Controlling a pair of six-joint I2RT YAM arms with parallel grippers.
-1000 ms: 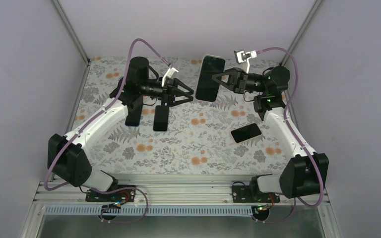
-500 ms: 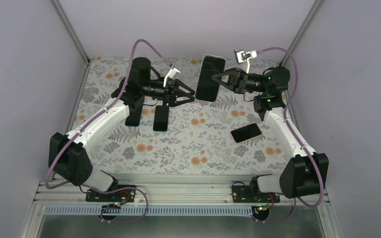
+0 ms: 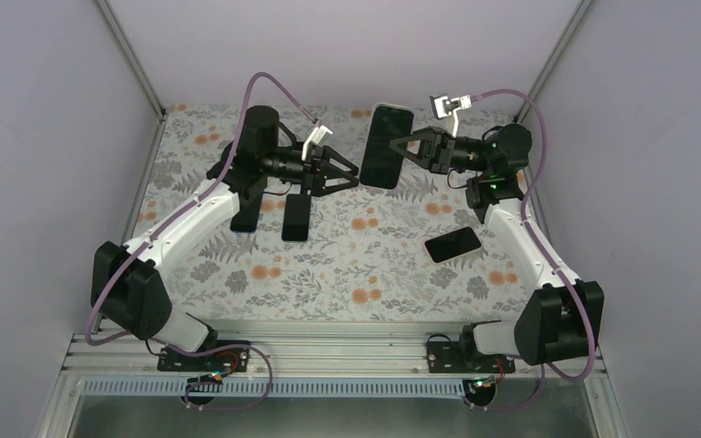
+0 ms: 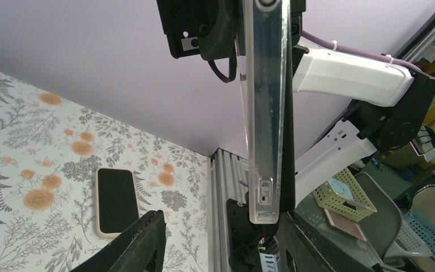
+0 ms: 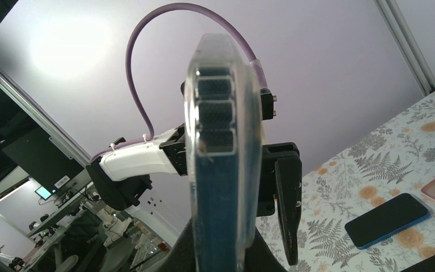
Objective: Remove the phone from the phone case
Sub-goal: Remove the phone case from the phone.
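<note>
The phone in its clear phone case is held upright in the air at mid-back, with my right gripper shut on its right edge. In the right wrist view the cased phone stands edge-on, clamped between the jaws of the right gripper. My left gripper is open, just left of the phone. In the left wrist view the case's lower end hangs between the spread fingers of the left gripper, close to the right finger and far from the left finger.
Two dark phones lie on the floral table under the left arm. Another phone in a pale case lies at the right, also seen from the left wrist. A blue-cased phone shows in the right wrist view.
My left gripper has crept a little to the right, closer to the held phone. The right gripper and the phone have stayed put.
</note>
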